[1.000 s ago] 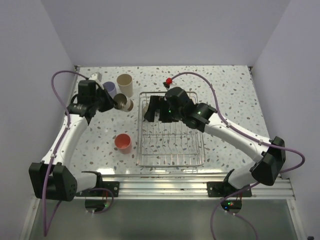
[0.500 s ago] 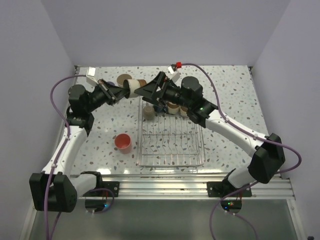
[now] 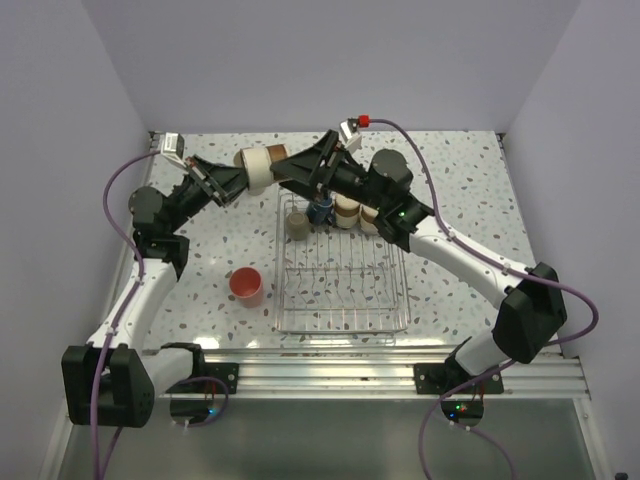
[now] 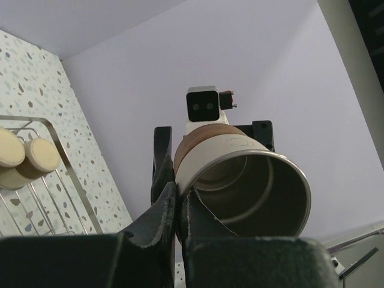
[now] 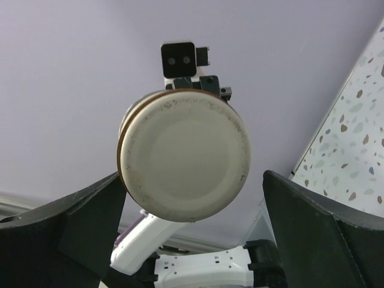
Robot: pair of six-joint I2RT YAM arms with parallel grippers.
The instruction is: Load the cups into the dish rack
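Observation:
My left gripper [image 3: 238, 180] is raised off the table and shut on the rim of a cream-and-steel cup [image 3: 257, 168], held sideways; in the left wrist view the fingers [image 4: 177, 198] pinch its wall [image 4: 240, 174]. My right gripper [image 3: 284, 171] is open and faces the cup's base [image 5: 186, 156], one finger [image 5: 78, 222] on each side, not touching. The wire dish rack [image 3: 340, 300] holds a tan cup [image 3: 297, 226], a dark blue mug [image 3: 322, 212] and two more tan cups [image 3: 348, 210]. A coral cup [image 3: 246, 285] stands on the table left of the rack. The lavender tumbler is hidden.
The speckled table [image 3: 200, 260] is walled on three sides. Purple cables loop from both arms. The rack's far corner [image 4: 48, 198] with two tan cups [image 4: 27, 157] shows in the left wrist view. The near half of the rack holds nothing.
My left gripper has lifted the cup up and to the right. My right gripper has risen from the rack to meet the cup's base. The blue mug now shows in the rack.

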